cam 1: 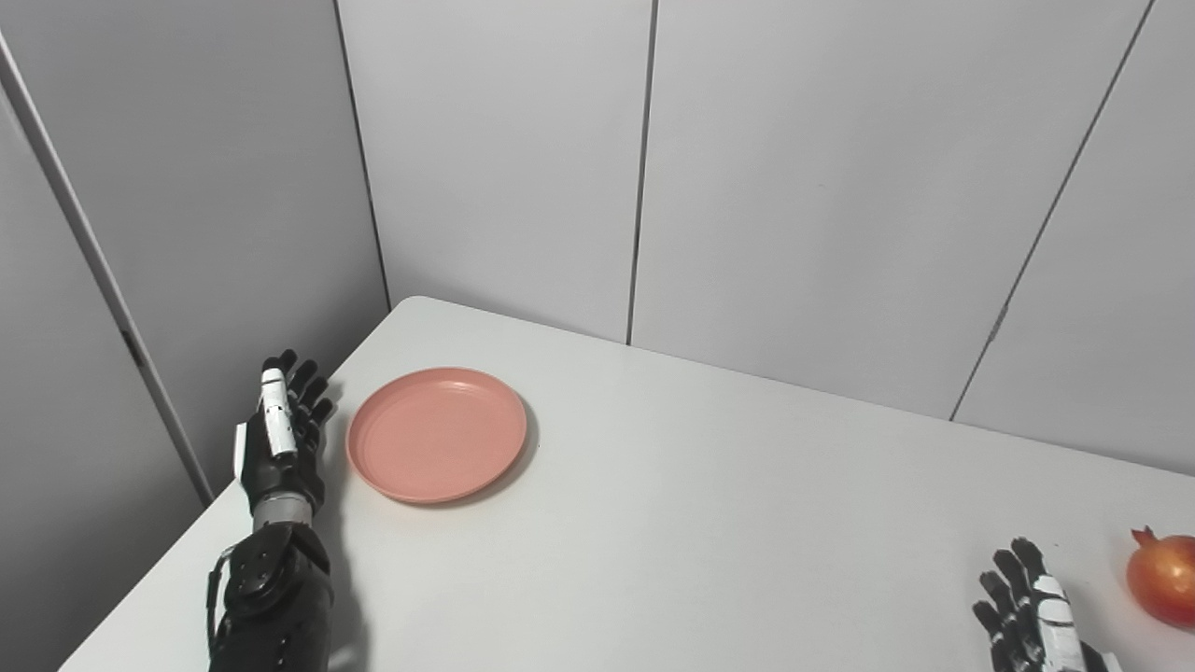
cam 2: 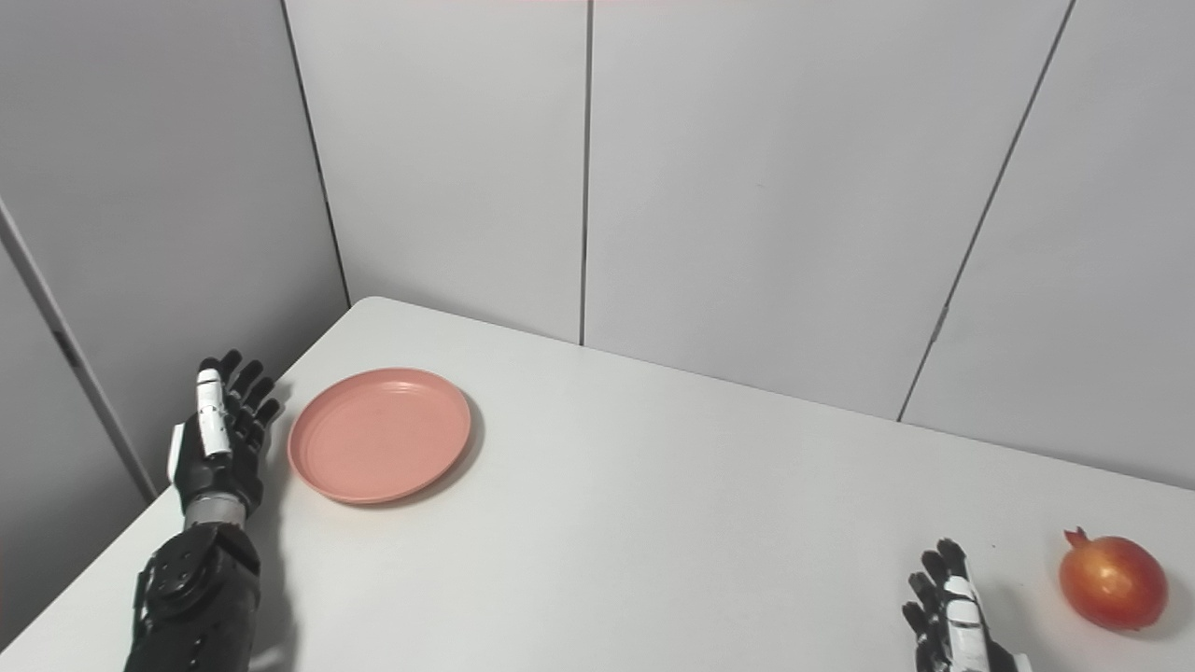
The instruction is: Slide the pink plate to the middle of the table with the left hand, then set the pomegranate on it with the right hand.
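Resting near the left edge of a white table (cam 2: 653, 523), a pink plate (cam 2: 379, 434) lies flat and empty toward the far left corner, while the robot's left hand (cam 2: 217, 439) stands just beside it at that edge — fingers straight and spread, pointing away from the robot, the palm turned toward the plate's rim. A narrow strip of tabletop shows between hand and plate, so the two look apart, though how high the hand hangs over the surface cannot be told. Its black forearm comes up from the table's near left corner.

On the opposite side, a red pomegranate (cam 2: 1113, 581) sits on the tabletop close to the right edge, near the front, its small crown pointing up and to the left; in the left eye view it is partly cut off by the picture's border. The right hand (cam 2: 952, 621) rises at the near edge just to the left of the fruit — fingers loosely apart and slightly curled, holding nothing, with bare table between it and the pomegranate. Only the upper part of this hand is in view.

Plate and fruit lie well apart, with the wide middle of the table between them. Grey wall panels (cam 2: 747, 187) close off the far edge behind the scene
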Robot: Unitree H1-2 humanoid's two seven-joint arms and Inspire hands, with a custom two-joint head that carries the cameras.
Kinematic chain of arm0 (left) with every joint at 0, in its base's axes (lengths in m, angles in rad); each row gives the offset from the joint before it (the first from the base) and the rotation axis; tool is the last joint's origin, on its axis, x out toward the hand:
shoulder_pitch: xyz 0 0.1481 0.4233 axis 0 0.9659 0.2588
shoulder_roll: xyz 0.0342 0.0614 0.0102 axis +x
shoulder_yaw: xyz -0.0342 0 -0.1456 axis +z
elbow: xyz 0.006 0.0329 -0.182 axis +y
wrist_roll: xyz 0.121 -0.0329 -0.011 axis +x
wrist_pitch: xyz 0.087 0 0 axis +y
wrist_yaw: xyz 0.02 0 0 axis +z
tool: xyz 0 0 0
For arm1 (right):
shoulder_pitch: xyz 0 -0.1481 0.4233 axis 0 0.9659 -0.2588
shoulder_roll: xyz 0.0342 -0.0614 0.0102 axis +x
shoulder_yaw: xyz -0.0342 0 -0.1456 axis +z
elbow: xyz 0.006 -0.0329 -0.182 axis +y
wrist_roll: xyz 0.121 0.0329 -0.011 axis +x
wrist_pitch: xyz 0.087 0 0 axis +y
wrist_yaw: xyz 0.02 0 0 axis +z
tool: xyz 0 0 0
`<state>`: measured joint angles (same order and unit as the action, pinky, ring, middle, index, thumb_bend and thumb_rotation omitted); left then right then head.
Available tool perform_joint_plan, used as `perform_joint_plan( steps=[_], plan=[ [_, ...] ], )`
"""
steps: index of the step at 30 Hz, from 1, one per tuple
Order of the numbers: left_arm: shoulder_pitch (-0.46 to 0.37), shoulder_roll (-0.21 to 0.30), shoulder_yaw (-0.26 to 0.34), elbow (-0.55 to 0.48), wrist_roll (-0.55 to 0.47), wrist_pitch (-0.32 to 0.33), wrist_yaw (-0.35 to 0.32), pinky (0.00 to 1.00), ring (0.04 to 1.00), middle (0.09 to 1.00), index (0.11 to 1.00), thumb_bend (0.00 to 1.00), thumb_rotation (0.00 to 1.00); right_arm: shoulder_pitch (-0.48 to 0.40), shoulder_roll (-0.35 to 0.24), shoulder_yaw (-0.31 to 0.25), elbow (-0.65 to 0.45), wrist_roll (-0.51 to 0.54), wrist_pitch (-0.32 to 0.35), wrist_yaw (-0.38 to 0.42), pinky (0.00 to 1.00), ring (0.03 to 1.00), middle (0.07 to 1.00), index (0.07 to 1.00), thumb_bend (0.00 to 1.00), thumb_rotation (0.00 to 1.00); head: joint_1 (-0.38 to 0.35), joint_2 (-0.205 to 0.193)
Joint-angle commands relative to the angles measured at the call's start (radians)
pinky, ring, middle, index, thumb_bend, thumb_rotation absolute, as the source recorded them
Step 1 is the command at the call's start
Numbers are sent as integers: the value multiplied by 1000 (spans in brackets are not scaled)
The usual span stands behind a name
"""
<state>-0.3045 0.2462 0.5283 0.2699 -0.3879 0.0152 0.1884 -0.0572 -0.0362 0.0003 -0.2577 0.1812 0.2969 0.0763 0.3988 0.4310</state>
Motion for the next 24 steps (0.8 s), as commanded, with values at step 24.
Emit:
perform_joint_plan(
  steps=[24],
  plan=[
    [-67, 35, -84, 156, 5, -10, -59, 836, 870, 884, 885, 323, 1000, -27, -1, -3, -48, 14, 5, -1, 1000, 992, 990, 1000, 137, 1000, -13, 10]
  ],
)
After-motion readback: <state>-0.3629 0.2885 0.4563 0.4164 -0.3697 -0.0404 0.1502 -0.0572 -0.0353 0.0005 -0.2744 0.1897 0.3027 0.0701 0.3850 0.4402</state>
